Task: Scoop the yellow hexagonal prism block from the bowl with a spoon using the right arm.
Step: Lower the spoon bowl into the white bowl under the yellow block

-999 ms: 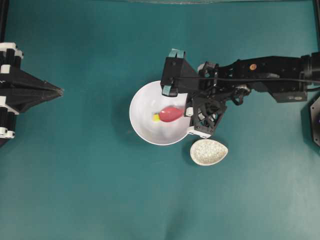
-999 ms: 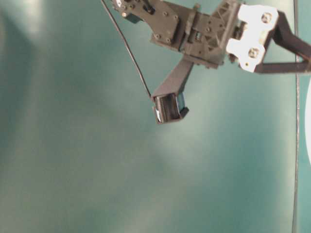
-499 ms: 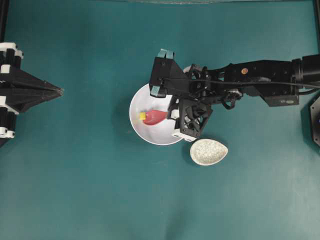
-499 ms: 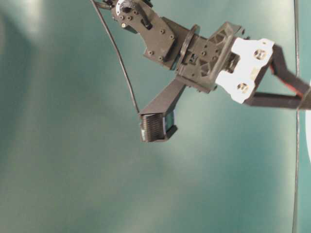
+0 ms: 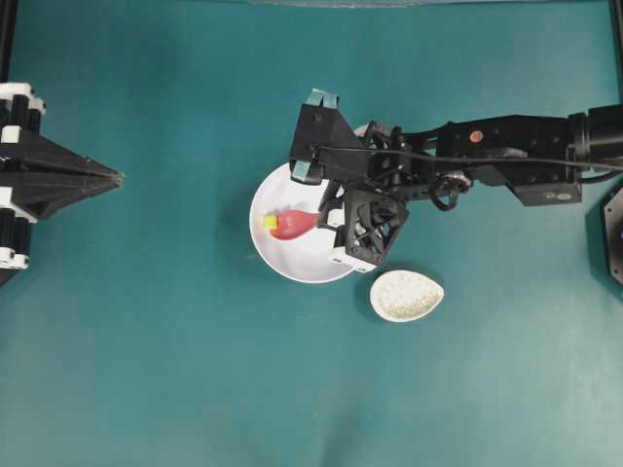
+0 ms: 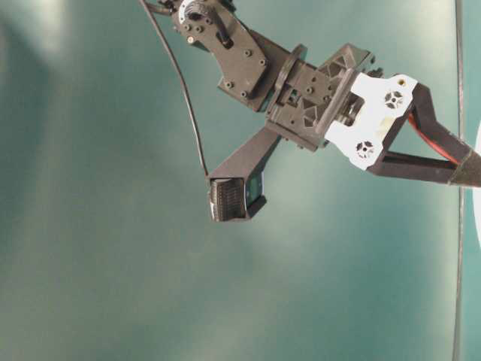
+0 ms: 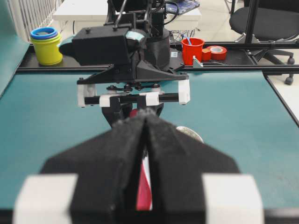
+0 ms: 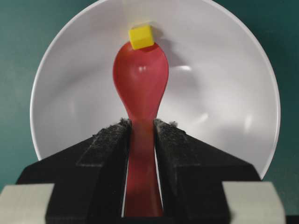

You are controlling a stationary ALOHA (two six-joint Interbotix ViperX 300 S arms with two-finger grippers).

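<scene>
Your right fingers (image 8: 140, 135) clamp spoon (image 8: 140, 88) handle; left fingers (image 7: 145, 140) pressed shut, empty. Yellow block (image 8: 140, 36) sits at spoon tip, inside bowl (image 8: 224, 93), apparently not scooped. Lift remains.

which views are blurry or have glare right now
Right wrist view: sharp on the glossy pink-red spoon and tiny yellow block, small highlights on the white bowl. Left wrist view: near jaws blurred. Table-level view: soft, pale glare patches on the teal surface. Overhead view: even.
</scene>
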